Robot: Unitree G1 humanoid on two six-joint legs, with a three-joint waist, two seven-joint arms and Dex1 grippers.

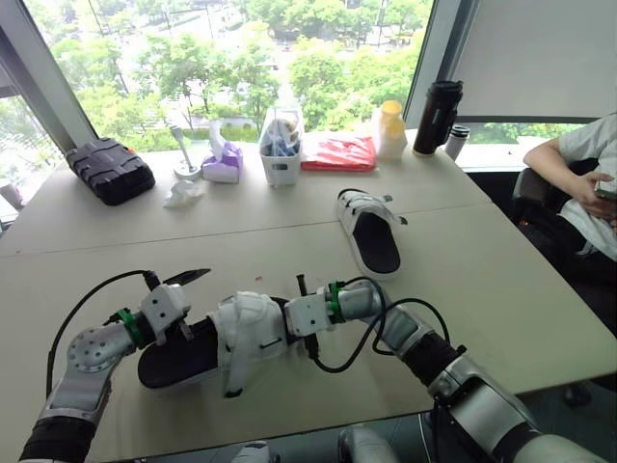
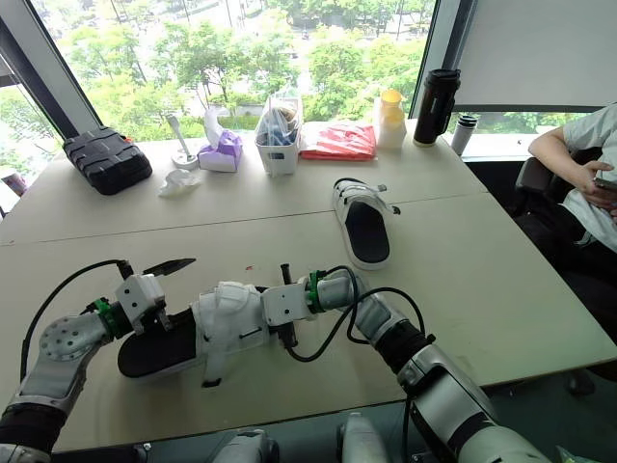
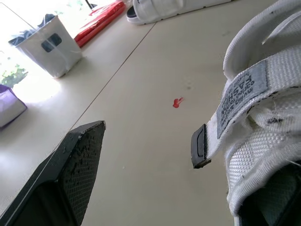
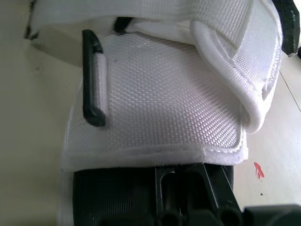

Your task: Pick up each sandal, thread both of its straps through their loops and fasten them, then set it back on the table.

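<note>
The left gripper (image 1: 193, 301) stands wide at the heel end of the near sandal (image 1: 246, 333), with one finger (image 1: 188, 277) lifted clear above the worktop (image 1: 482, 280). That sandal lies close to the front edge, its white straps bunched across the middle. The right gripper (image 1: 292, 316) sits against the toe end; whether it is clamped there I cannot tell. The second sandal (image 1: 369, 231) lies farther back on the right, well apart.
</note>
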